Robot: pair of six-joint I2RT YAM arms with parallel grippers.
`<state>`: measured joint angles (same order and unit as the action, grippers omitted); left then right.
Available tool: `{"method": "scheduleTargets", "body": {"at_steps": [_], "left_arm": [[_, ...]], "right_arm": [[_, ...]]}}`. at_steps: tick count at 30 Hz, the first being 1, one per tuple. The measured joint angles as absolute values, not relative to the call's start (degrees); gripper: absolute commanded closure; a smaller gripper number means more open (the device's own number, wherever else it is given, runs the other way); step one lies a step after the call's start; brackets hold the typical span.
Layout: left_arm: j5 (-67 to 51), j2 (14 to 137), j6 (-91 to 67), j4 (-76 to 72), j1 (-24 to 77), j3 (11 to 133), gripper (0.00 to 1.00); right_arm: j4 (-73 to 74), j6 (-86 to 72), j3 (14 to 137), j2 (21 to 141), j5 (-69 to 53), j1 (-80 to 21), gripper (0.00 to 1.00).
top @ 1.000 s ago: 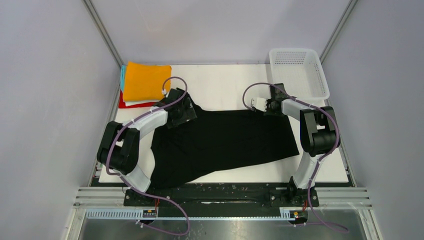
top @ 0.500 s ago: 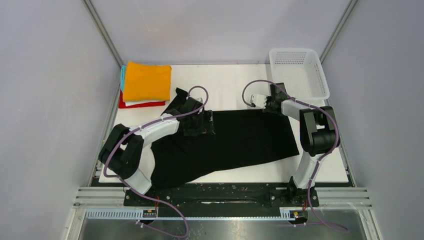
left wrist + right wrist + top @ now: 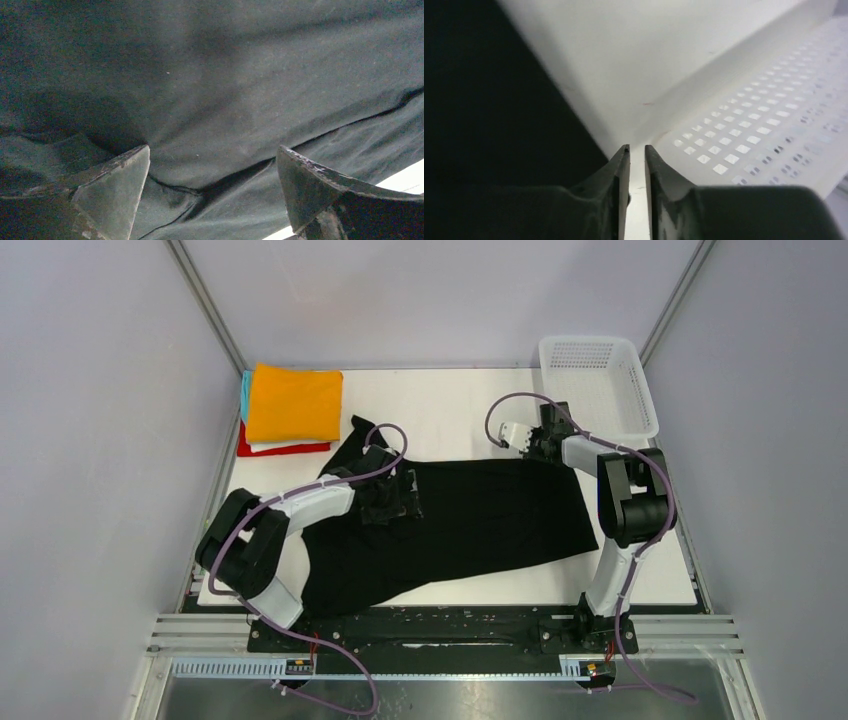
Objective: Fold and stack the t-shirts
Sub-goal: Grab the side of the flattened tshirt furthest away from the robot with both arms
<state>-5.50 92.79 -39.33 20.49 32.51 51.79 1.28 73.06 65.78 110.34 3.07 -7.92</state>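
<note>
A large black t-shirt (image 3: pixel 480 515) lies spread across the white table, with a fold seam under my left gripper (image 3: pixel 398 500). That gripper hovers low over the shirt's left-middle. In the left wrist view its jaws (image 3: pixel 212 167) stand wide open above the black cloth (image 3: pixel 225 75) and hold nothing. My right gripper (image 3: pixel 540 445) is at the shirt's far right corner. In the right wrist view its jaws (image 3: pixel 636 150) are parted by a narrow slit, with bare table showing between them and the black cloth (image 3: pixel 484 100) to the left. Folded t-shirts are stacked at the back left, orange (image 3: pixel 293 403) on top, with red (image 3: pixel 290 449) and teal (image 3: pixel 245 392) edges showing.
A white mesh basket (image 3: pixel 597 380) stands at the back right corner, close beside the right gripper, and its wall (image 3: pixel 764 125) fills the right of the right wrist view. Grey enclosure walls surround the table (image 3: pixel 450 410).
My left arm has swung right from the shirt's far left corner to over the shirt's body, still open. The right gripper's jaws have parted slightly at the far right corner.
</note>
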Motion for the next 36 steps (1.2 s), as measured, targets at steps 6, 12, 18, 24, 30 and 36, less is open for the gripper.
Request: {"method": "scheduleTargets", "body": {"at_steps": [6,12,18,24,30,36], "left_arm": [[-5.85,90.15,-42.11,19.84,27.83,48.66,0.01],[-2.96,89.41,-42.54,22.17,25.15,48.51,0.01],[-1.37,89.8,-42.46,23.57,25.12,49.23,0.01],[-0.69,90.08,-42.22,24.34,25.1,49.67,0.01],[0.14,90.17,-41.95,24.88,25.1,49.87,0.01],[0.89,90.32,-41.58,25.47,25.1,50.13,0.01]], "right_arm": [[12.36,76.23,62.13,102.74,-2.59,-7.86,0.58],[19.18,79.33,58.7,95.77,-5.69,-7.86,0.54],[22.26,80.77,58.41,96.36,-9.34,-8.01,0.51],[19.22,81.38,58.33,100.71,-8.99,-8.93,0.65],[12.86,80.34,58.63,102.85,-6.48,-9.17,0.76],[11.46,79.48,58.63,103.02,-6.07,-9.21,0.85]]}}
